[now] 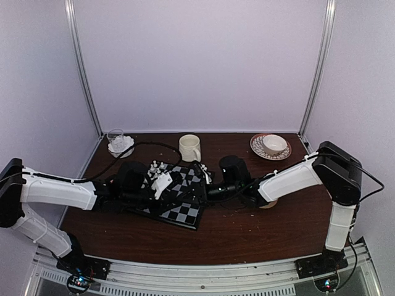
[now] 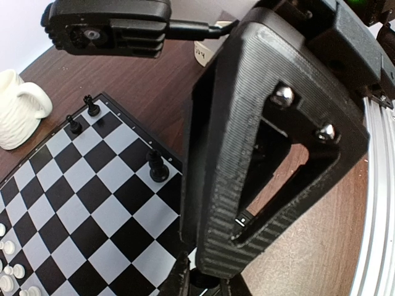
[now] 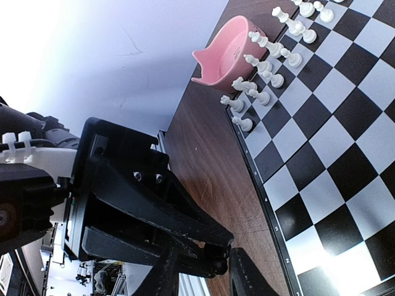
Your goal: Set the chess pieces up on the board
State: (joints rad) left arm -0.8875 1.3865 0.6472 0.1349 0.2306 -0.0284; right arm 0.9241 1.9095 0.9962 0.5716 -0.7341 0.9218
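The board (image 1: 185, 213) lies mid-table, and my two grippers meet over its front middle. My left gripper (image 2: 207, 285) is shut on a small black chess piece (image 3: 217, 264), of which the left wrist view shows only a dark round bit. My right gripper (image 3: 205, 279) stands open with its fingers on either side of that piece, a gap still showing. White pieces (image 3: 265, 61) stand in rows along the board's (image 3: 333, 154) left edge. Three black pieces (image 2: 157, 166) stand near the other edge (image 2: 92, 203).
A cream mug (image 1: 190, 148) stands just behind the board. A white dish (image 1: 119, 143) holding a clear glass is at the back left. At the back right is a saucer with a cup (image 1: 271, 146). Beside the white pieces sits a pink bowl (image 3: 225, 52).
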